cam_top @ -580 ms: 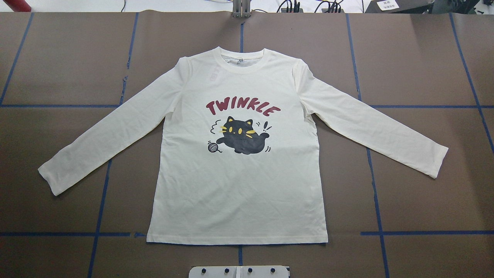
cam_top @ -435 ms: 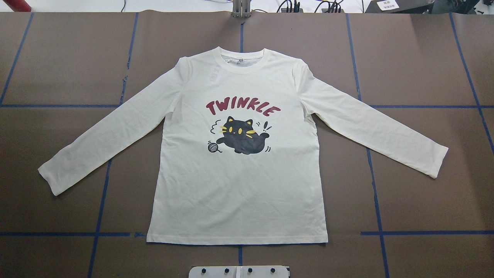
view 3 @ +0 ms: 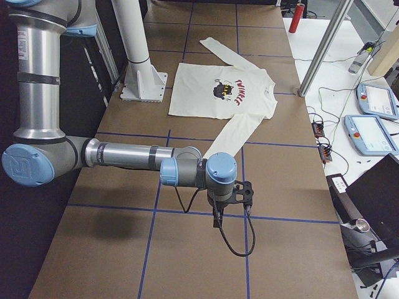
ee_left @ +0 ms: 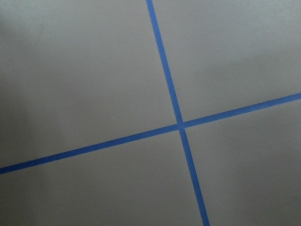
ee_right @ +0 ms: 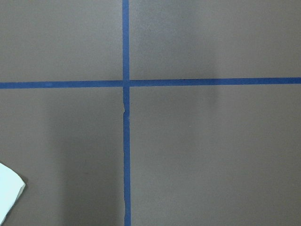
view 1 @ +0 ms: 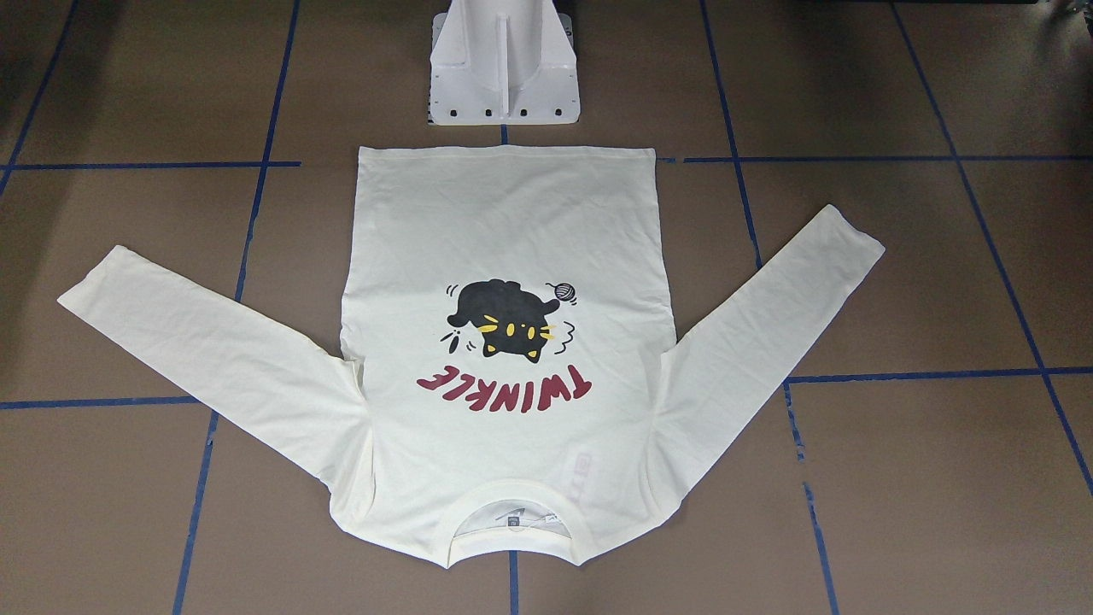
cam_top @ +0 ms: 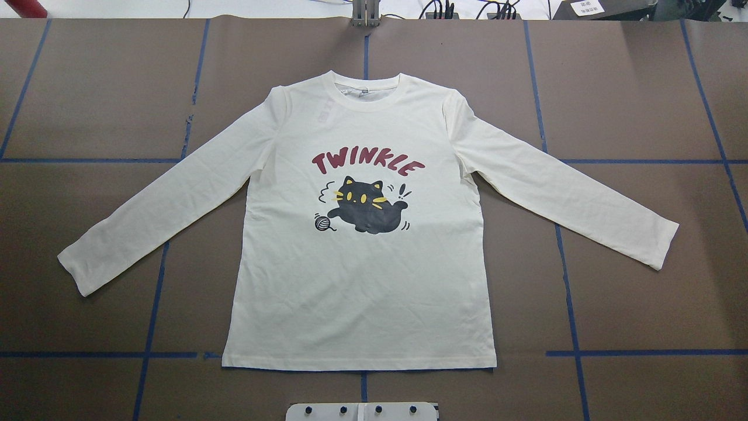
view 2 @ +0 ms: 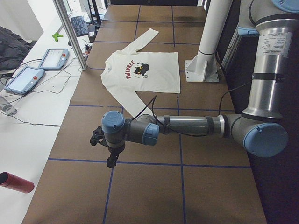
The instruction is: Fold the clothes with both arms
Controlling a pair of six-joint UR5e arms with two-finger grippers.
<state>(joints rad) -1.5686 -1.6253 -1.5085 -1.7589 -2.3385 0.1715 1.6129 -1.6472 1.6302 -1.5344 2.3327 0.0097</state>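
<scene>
Work surface: a brown table [cam_top: 87, 88] ruled into squares by blue tape lines [cam_top: 87, 160]. A white pedestal base [view 1: 504, 68] stands at the robot's edge, centred.

Left arm [view 2: 187, 125]: extended high over bare table at the robot's left end, well apart from the garment. The left gripper [view 2: 111, 162] points down above a tape line. It appears in the left side view only, so I cannot tell how wide its jaws stand. Its wrist camera records only a tape crossing.

Shirt [cam_top: 362, 280]: lying flat and unfolded at the centre of the table, print side up. The hem is just beside the pedestal base and the collar [cam_top: 367, 93] is at the far side. The sleeve on the robot's left [cam_top: 163, 210] is spread outward and angled back toward the robot. The "TWINKLE" lettering [cam_top: 367, 164] sits above the black cat print [cam_top: 368, 210] at mid-chest. The opposite sleeve [cam_top: 572, 204] is spread in mirror fashion.

Right arm [view 3: 124, 154]: extended high over the table at the robot's right end. The right gripper [view 3: 216, 219] points down near a tape line, holding nothing; its jaw width cannot be judged from the side view. Its wrist camera records a tape crossing and a cream corner of cloth [ee_right: 9, 190] at the lower left edge.
</scene>
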